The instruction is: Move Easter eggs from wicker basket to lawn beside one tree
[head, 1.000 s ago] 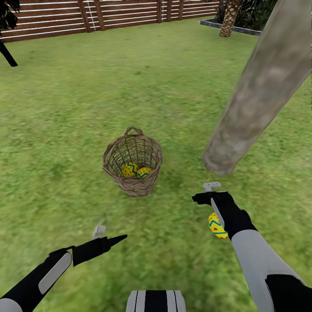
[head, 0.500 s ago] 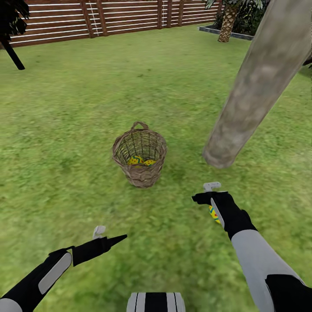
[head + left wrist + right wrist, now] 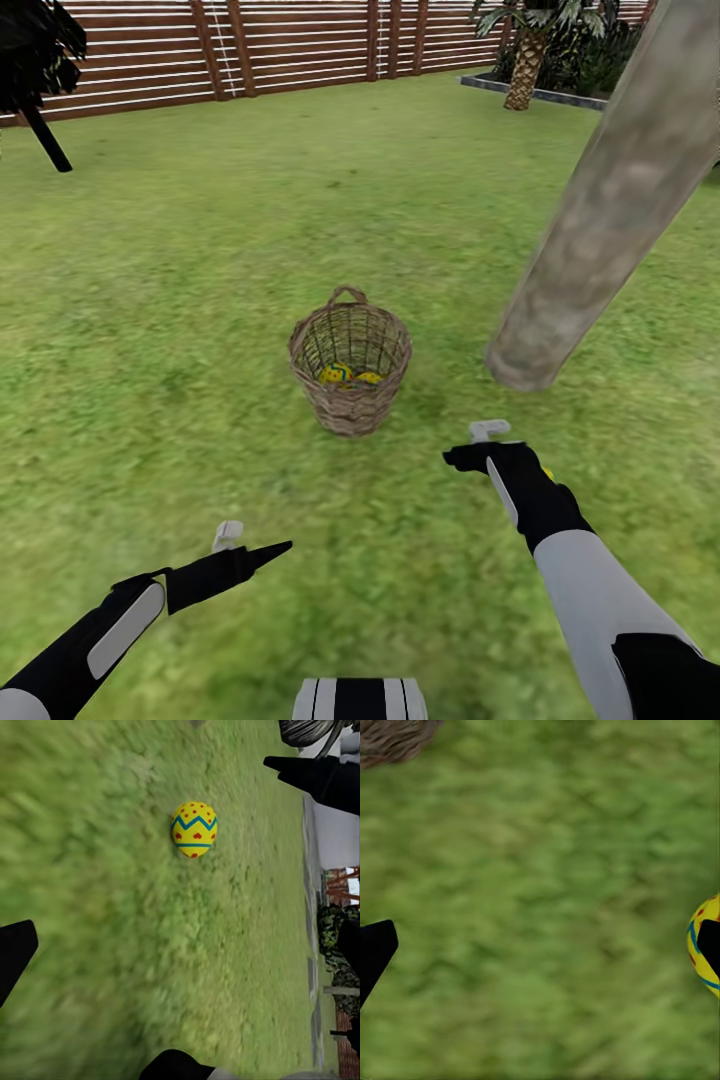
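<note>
The wicker basket [image 3: 350, 372] stands upright on the lawn [image 3: 180, 300], with two yellow Easter eggs [image 3: 338, 373] low inside it. A third Easter egg [image 3: 194, 829] lies on the grass; in the head view it is a yellow sliver [image 3: 547, 472] behind my right forearm. The tree trunk [image 3: 600, 210] meets the ground just right of the basket. My right gripper [image 3: 470, 445] hovers open over grass in front of the trunk's base, and the egg [image 3: 703, 945] lies beside one finger [image 3: 714, 941]. My left gripper [image 3: 255, 542] is open and empty.
A brown slatted fence [image 3: 300, 45] runs along the back of the garden. A palm in a planted bed [image 3: 525, 60] stands at the back right and a dark tree [image 3: 40, 70] at the back left. Open grass spreads all around the basket.
The view has drawn back and shifted, so basket and trunk sit farther away and to the right. The egg on the grass has slipped behind my right forearm. Both arms hold their pose.
</note>
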Available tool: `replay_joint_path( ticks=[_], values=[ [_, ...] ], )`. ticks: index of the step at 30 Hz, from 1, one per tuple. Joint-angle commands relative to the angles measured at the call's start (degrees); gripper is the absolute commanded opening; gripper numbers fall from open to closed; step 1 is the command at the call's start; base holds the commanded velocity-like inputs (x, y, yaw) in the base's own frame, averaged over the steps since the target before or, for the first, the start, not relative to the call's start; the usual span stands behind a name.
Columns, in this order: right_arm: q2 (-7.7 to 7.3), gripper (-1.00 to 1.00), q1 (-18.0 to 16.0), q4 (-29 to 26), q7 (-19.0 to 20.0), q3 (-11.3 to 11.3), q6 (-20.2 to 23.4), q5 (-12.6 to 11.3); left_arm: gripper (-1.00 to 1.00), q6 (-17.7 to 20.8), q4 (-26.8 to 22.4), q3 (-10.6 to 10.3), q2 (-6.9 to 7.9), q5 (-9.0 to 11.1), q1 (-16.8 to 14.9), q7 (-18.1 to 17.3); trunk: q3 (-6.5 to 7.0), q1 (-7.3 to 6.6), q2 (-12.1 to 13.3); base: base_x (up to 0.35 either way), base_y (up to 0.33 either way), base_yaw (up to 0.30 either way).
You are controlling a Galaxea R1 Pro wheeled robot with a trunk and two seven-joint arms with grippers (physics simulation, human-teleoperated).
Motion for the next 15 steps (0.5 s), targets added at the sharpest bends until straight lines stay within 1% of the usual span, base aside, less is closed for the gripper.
replay_joint_path(
  ticks=[1, 3, 5, 9, 15],
  values=[
    [0.01, 1.0, 0.0, 0.0, 0.0, -0.01, 0.0, 0.0, 1.0, -0.01, -0.01, 0.0, -0.01, -0.02, -0.01, 0.0, 0.09, 0.0, 0.0, 0.0, 0.018, 0.0],
    [-0.01, 1.0, 0.0, 0.0, -0.01, -0.02, 0.03, 0.0, 1.0, -0.01, -0.03, 0.0, -0.07, -0.05, 0.0, 0.0, 0.24, 0.0, 0.0, 0.0, 0.075, 0.0],
    [-0.03, 1.0, 0.0, 0.0, -0.05, -0.04, 0.07, 0.0, 1.0, -0.01, -0.04, 0.0, -0.11, -0.07, 0.01, 0.0, 0.3, 0.0, 0.0, 0.0, 0.203, 0.0],
    [-0.03, 1.0, 0.01, -0.03, -0.22, -0.08, -0.18, 0.0, 1.0, -0.01, -0.04, 0.0, -0.11, -0.08, 0.01, 0.0, 0.41, 0.0, 0.0, 0.0, 0.267, 0.0],
    [-0.05, 1.0, 0.02, -0.09, -0.35, -0.2, -0.41, 0.0, 1.0, -0.06, -0.04, 0.0, -0.11, -0.08, -0.03, 0.0, 0.92, 0.0, 0.0, 0.0, 0.285, 0.0]
  ],
)
